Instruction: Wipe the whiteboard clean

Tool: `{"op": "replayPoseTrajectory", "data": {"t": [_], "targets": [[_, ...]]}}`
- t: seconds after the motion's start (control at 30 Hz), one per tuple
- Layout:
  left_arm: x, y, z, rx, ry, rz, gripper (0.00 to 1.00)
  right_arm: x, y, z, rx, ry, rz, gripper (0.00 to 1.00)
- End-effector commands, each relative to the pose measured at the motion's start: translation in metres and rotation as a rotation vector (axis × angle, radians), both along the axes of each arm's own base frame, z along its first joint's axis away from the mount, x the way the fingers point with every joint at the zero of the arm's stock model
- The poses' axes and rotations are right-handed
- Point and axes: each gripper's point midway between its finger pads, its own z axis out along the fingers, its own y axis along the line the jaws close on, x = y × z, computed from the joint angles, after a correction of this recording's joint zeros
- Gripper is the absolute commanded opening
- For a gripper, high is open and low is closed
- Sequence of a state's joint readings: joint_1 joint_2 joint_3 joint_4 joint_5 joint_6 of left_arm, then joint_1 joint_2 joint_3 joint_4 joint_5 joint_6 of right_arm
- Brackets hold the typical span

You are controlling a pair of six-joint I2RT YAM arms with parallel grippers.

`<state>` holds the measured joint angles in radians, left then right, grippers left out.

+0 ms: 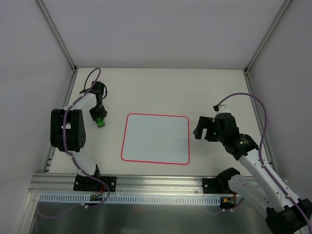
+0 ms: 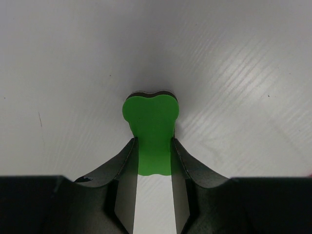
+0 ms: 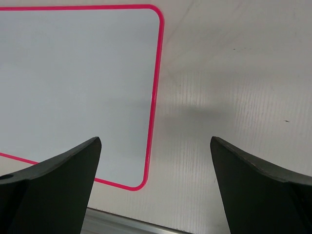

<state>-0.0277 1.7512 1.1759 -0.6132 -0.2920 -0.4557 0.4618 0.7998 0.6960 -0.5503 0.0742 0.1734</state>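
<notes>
The whiteboard [image 1: 156, 139] lies flat in the middle of the table, white with a pink border and no marks that I can see. In the right wrist view the whiteboard [image 3: 78, 73] fills the left side, its near right corner between my fingers. My left gripper [image 1: 100, 118] is left of the board, over bare table, shut on a green eraser [image 1: 100, 122]. The left wrist view shows the green eraser [image 2: 151, 122] pinched between the fingers of the left gripper [image 2: 152, 144], low over the table. My right gripper [image 1: 201, 127] hovers just off the board's right edge. The right gripper [image 3: 155, 141] is open and empty.
An aluminium rail [image 1: 156, 181] runs along the table's near edge, also in the right wrist view as the rail [image 3: 122, 224]. White enclosure walls and metal posts [image 1: 56, 34] close in the back and sides.
</notes>
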Motion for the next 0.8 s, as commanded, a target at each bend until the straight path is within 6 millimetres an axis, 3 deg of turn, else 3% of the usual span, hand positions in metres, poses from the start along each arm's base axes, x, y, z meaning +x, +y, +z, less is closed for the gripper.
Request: {"op": "replayPoseTrajectory", "data": {"t": [0.0,0.1,0.13,0.23,0.3,0.5,0.53,0.6,0.63,0.67,0.7,0.77], "targets": [[0.01,0.004,0.001,-0.012,-0.018,0.003,0.17,-0.003,-0.015,0.006,-0.052,-0.048,-0.019,0.99],[0.004,0.006,-0.002,-0.001,-0.005,0.01,0.37,-0.005,-0.019,0.012,-0.051,-0.074,-0.025,0.99],[0.004,0.006,0.0,0.0,-0.01,0.008,0.58,-0.006,-0.02,0.013,-0.052,-0.077,-0.026,0.99],[0.0,0.01,0.01,0.017,-0.035,0.008,0.89,-0.006,-0.023,0.021,-0.046,-0.116,-0.037,0.99],[-0.005,0.01,0.016,0.021,-0.05,0.008,0.99,-0.005,-0.025,0.032,-0.042,-0.151,-0.043,0.99],[-0.016,-0.004,0.089,-0.052,-0.267,-0.043,0.99,-0.009,-0.046,0.066,-0.118,-0.218,-0.081,0.99],[-0.021,-0.006,0.119,-0.058,-0.365,-0.061,0.99,-0.008,-0.051,0.084,-0.127,-0.26,-0.088,0.99],[-0.033,-0.009,0.146,-0.06,-0.452,-0.114,0.99,-0.011,-0.062,0.098,-0.158,-0.296,-0.114,0.99],[-0.045,-0.012,0.176,-0.066,-0.562,-0.143,0.99,-0.013,-0.066,0.116,-0.15,-0.346,-0.126,0.99],[-0.054,-0.013,0.189,-0.055,-0.606,-0.178,0.99,-0.015,-0.071,0.124,-0.173,-0.374,-0.12,0.99],[-0.069,-0.014,0.216,-0.047,-0.712,-0.2,0.99,-0.017,-0.076,0.132,-0.183,-0.397,-0.133,0.99],[-0.087,-0.018,0.237,-0.04,-0.796,-0.255,0.99,-0.024,-0.085,0.155,-0.182,-0.474,-0.149,0.99]]}}
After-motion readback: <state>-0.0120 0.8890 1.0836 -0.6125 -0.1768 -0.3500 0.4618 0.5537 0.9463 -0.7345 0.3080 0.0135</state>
